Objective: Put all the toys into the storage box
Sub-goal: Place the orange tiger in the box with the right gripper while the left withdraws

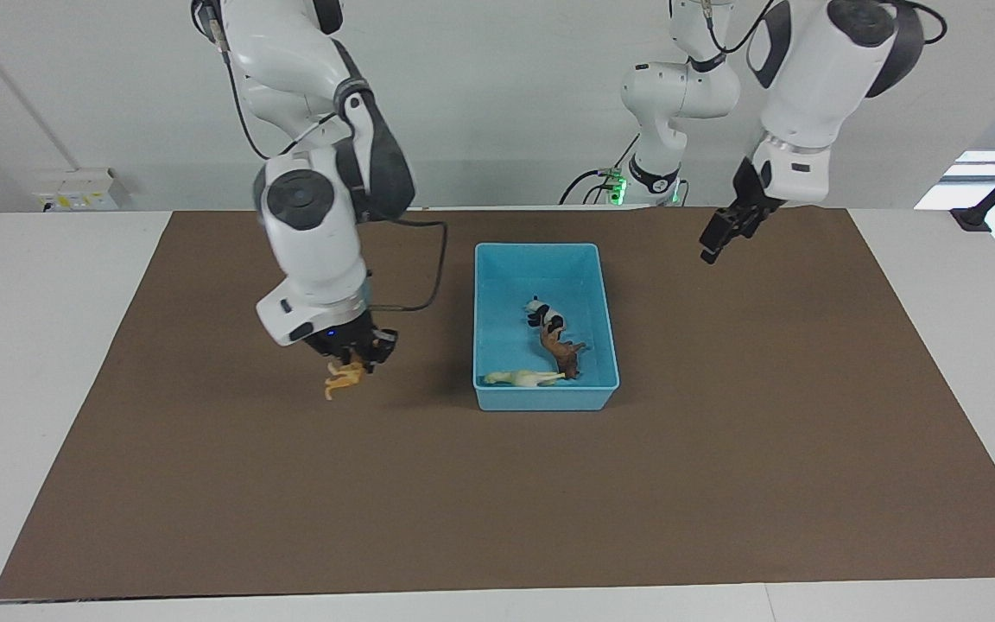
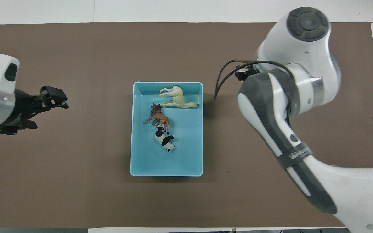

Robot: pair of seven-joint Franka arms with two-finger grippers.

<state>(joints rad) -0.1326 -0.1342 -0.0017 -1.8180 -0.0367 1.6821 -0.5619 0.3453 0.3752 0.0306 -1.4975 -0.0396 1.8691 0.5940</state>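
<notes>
The light blue storage box [image 1: 546, 400] stands mid-table, also in the overhead view [image 2: 167, 173]. In it lie the cream llama [image 1: 523, 378] [image 2: 176, 97], the brown lion [image 1: 560, 350] [image 2: 159, 118] and the black-and-white panda [image 1: 545, 315] [image 2: 164, 140]. My right gripper [image 1: 352, 356] is shut on the orange tiger [image 1: 340, 380], which hangs in the air over the mat beside the box, toward the right arm's end. In the overhead view the arm hides the tiger. My left gripper [image 1: 719, 235] [image 2: 55, 98] is open and empty, raised over the mat toward the left arm's end.
A brown mat [image 1: 722, 449] covers most of the white table [image 1: 40, 285]. A black stand [image 1: 990, 203] sits at the table's corner near the left arm's base.
</notes>
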